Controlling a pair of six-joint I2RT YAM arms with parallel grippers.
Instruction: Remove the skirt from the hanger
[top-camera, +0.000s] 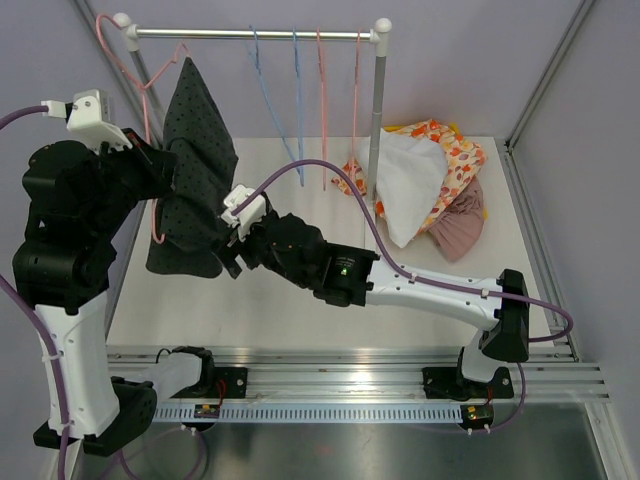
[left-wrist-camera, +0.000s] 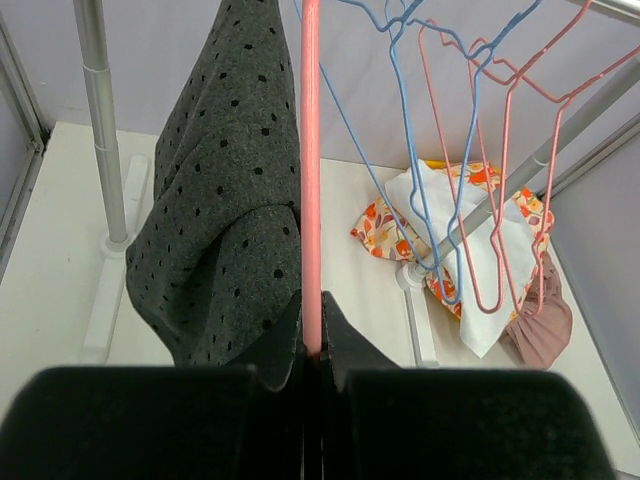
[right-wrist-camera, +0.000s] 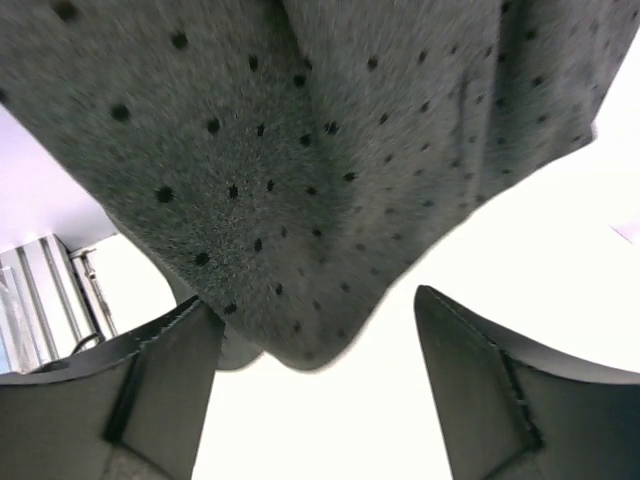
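The white table (top-camera: 260, 300) fills the middle of the top view. A metal clothes rail (top-camera: 250, 33) runs across the upper part of the frame on its posts.

The grey dotted skirt (top-camera: 195, 170) hangs at the upper left, draped over a pink hanger (left-wrist-camera: 311, 150). Its lower edge hangs well above the table. A pile of clothes (top-camera: 430, 185), white, orange-flowered and dusty pink, lies at the right by the rail's right post. Four spare hangers (top-camera: 300, 90), two blue and two pink, hang from the middle of the rail.

The left gripper (left-wrist-camera: 311, 345) is clamped on the pink hanger's wire, its fingers pressed together around it just beside the skirt. The right gripper (right-wrist-camera: 315, 300) sits under the skirt's bottom corner in the centre left of the top view. Its jaws are spread wide, and the hem dips between them without being pinched.
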